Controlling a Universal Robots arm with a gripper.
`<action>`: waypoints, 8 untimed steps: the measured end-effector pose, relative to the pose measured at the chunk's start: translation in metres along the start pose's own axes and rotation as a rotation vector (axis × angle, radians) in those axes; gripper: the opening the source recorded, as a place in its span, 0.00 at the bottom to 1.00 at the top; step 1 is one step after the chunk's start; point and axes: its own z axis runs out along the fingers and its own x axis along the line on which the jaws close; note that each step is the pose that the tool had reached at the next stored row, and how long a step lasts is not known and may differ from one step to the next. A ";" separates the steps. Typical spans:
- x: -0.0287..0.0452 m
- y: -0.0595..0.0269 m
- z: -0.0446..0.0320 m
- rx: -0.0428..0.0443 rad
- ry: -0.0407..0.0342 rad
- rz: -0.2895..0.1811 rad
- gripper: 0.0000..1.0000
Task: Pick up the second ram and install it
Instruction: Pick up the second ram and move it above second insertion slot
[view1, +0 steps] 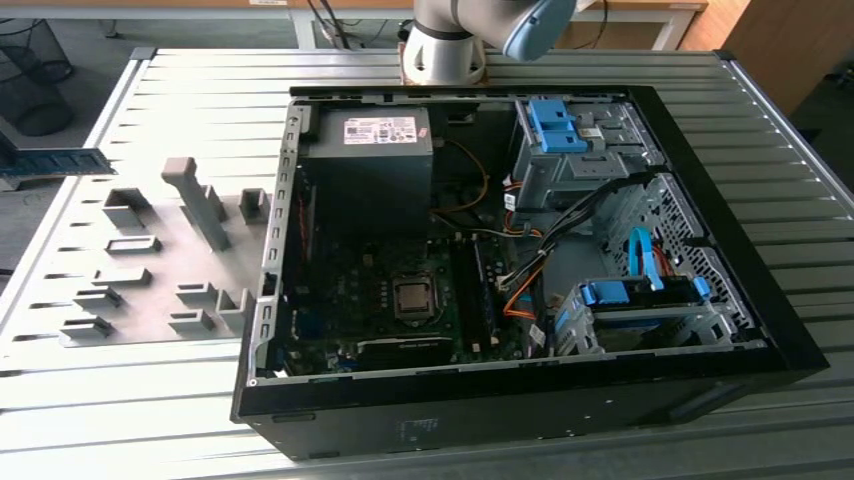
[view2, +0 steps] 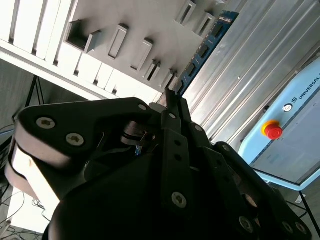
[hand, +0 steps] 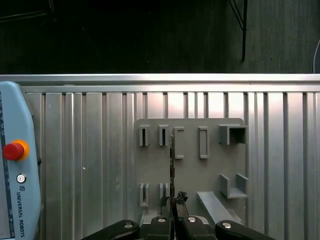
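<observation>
The second ram (view1: 64, 162), a blue-green stick, hangs in the air at the exterior view's far left, above the table's edge. In the second wrist view my gripper (view2: 172, 102) is shut on one end of the ram (view2: 207, 47), which juts out toward the grey fixture plate (view2: 150, 25). In the first wrist view the ram (hand: 171, 162) shows edge-on, rising from between the closed fingertips of the gripper (hand: 172, 200) over the fixture plate (hand: 190, 172). The open computer case (view1: 747, 330) lies on the table, with long black memory slots (view1: 473, 290) beside the processor socket (view1: 412, 298).
Grey fixture blocks (view1: 200, 205) stand up from the plate at the exterior view's left. The arm's base (view1: 447, 50) sits behind the case. A teach pendant with a red button (hand: 14, 150) lies on the ribbed metal table (hand: 90, 165). Blue drive cages (view1: 641, 295) and cables fill the case's right side.
</observation>
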 end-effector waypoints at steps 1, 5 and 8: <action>0.0000 0.0000 -0.0018 0.0000 0.0001 0.000 0.14; -0.0001 0.0000 -0.0031 0.0002 0.0001 0.000 0.14; -0.0001 0.0000 -0.0033 0.0000 0.0005 0.000 0.14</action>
